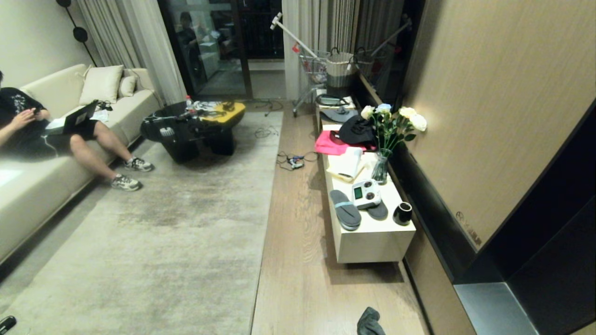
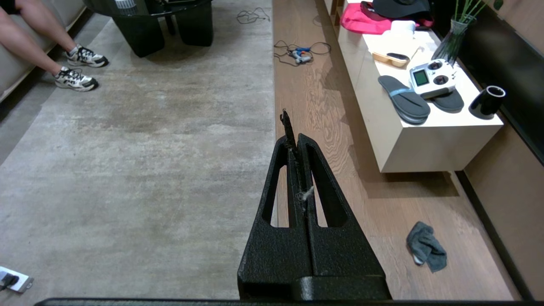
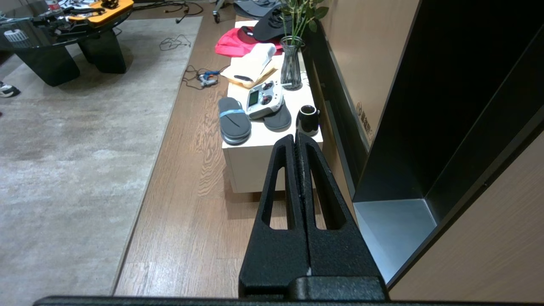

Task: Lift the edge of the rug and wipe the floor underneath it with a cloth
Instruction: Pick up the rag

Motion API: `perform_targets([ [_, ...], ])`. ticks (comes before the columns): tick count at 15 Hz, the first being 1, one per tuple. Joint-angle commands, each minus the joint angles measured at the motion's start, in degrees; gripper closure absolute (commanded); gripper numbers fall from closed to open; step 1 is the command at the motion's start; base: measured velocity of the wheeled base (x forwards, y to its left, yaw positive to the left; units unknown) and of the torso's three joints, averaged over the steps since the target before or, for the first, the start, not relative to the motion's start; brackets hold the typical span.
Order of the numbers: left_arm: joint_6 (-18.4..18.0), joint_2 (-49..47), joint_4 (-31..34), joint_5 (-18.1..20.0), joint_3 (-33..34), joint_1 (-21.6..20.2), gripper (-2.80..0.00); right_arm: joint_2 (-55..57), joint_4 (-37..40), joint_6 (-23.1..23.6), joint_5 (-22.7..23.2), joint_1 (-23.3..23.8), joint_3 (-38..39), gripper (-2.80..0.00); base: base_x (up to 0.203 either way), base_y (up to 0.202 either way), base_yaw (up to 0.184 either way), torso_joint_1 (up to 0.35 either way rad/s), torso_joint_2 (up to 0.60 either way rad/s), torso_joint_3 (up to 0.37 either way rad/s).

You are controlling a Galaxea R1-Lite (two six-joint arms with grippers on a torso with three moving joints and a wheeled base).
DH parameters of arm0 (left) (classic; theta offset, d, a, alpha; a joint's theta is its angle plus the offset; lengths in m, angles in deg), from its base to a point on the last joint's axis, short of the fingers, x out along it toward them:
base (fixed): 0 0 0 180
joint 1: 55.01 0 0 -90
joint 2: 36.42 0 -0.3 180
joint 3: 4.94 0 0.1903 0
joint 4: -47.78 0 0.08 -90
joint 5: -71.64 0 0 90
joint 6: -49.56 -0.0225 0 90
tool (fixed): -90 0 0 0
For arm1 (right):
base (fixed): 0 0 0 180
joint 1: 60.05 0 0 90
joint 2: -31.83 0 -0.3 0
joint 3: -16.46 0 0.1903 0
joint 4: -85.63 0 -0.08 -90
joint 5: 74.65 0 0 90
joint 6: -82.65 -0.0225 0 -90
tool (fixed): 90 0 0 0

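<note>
**Now: both arms parked, cloth waiting on the bare floor**

Right now your two grippers hang high above the room, neither holding anything. The left gripper (image 2: 295, 140) has its jaws pressed together, with only a wisp of pale fluff caught between them. The right gripper (image 3: 296, 142) is likewise closed and empty.

The cloth (image 2: 426, 246), a crumpled dark grey rag, lies on the floor (image 2: 323, 106) in the strip of wood planks between the rug edge (image 2: 273, 127) and the low white cabinet (image 2: 425, 144). It sits past the cabinet's near corner, on the side towards you, well apart from both grippers and below them. In the head view it (image 1: 370, 322) shows only at the bottom border.

To begin well, I judge you should fetch the cloth first: spread one gripper's jaws before lowering, come down over the rag's bunched middle, and pinch enough fabric that it cannot slip. Keep the other gripper free for the rug's straight border, which lies flat just beside the planks.
</note>
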Motion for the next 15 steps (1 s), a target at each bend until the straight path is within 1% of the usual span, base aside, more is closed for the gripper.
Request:
perform_targets([
  [1, 0.0, 0.0, 0.0, 0.0, 0.0, 0.0, 0.0, 0.1, 0.0, 0.0, 0.0, -0.1, 0.0, 0.0, 0.0, 0.0, 0.0, 0.0, 0.0, 0.0],
  [15, 0.0, 0.0, 0.0, 0.0, 0.0, 0.1, 0.0, 0.1, 0.0, -0.2, 0.0, -0.1, 0.0, 0.0, 0.0, 0.0, 0.0, 0.0, 0.0, 0.0],
])
